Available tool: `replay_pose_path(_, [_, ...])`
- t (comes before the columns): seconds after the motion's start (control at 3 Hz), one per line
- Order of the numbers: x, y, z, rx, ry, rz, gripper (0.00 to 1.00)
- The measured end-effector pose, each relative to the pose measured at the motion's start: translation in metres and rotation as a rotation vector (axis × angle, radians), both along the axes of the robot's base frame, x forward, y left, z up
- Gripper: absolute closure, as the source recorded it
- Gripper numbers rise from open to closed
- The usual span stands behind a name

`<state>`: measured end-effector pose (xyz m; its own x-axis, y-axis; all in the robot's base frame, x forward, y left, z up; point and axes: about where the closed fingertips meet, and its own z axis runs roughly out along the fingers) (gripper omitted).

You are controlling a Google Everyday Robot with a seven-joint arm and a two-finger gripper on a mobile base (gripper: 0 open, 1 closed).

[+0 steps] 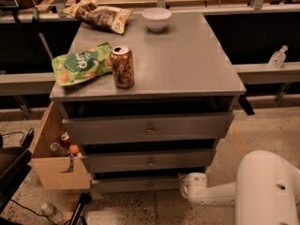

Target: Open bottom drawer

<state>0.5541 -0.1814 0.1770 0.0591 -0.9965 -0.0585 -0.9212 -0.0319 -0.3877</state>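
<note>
The grey cabinet has three drawer fronts stacked below its top. The bottom drawer [136,185] is the slimmest one, close to the floor, with a small round knob [150,185] at its middle, and its front sits slightly forward of the cabinet body. My white arm [220,194] reaches in low from the lower right. My gripper [186,186] is at the arm's end, right beside the right end of the bottom drawer, to the right of the knob.
On the cabinet top [187,60] stand a soda can [122,67], a green snack bag [79,68], a brown snack bag [99,16] and a white bowl [156,18]. A wooden box [54,168] with small items stands on the floor at the left. A plastic bottle [49,212] lies on the floor.
</note>
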Motion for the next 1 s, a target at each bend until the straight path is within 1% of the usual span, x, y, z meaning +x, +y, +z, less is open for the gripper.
replay_pose_path(0.33, [0.0, 0.0, 0.0001, 0.0, 0.0, 0.0, 0.95])
replay_pose_path(0.67, [0.0, 0.0, 0.0, 0.0, 0.0, 0.0, 1.0])
replay_pose_path(1.0, [0.0001, 0.0001, 0.0, 0.0, 0.0, 0.0, 1.0])
